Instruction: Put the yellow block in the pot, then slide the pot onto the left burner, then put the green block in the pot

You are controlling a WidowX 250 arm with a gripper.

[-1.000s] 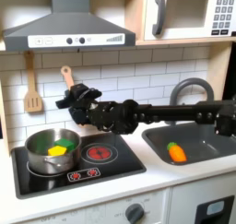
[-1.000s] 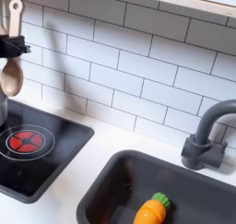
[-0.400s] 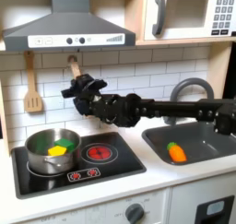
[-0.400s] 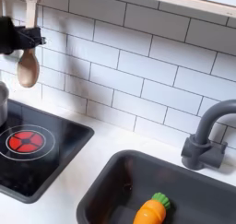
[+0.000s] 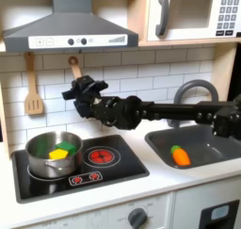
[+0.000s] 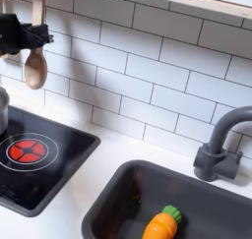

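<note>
Looking at the first exterior view, you have the claw raised against the tiled wall, above and to the right of the pot. Its jaws are partly parted. The pot sits on the left burner, with the yellow block and green block inside, but the task does not look finished.
</note>
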